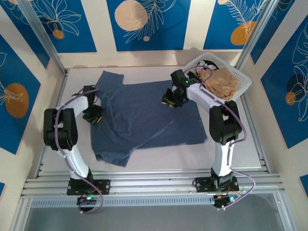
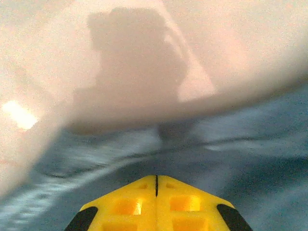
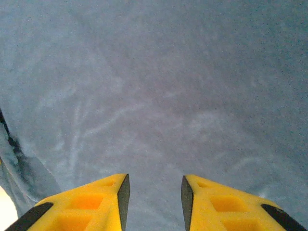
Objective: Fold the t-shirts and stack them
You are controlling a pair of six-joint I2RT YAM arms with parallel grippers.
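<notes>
Table carrying slate-blue t-shirt, lying spread out at centre. Left arm bending elbow-up, left gripper pointing down at shirt's left edge, jaws pressing together; cloth pinch unclear. Right arm reaching forward, right gripper over shirt's far-right part, jaws standing apart.

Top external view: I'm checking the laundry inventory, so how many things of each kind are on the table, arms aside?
Slate-blue t-shirt: 1
White lattice basket: 1
Tan crumpled cloth in the basket: 1
Dark patterned cloth in the basket: at least 1
Total: at least 4
Anything under the cloth is hidden.
</notes>
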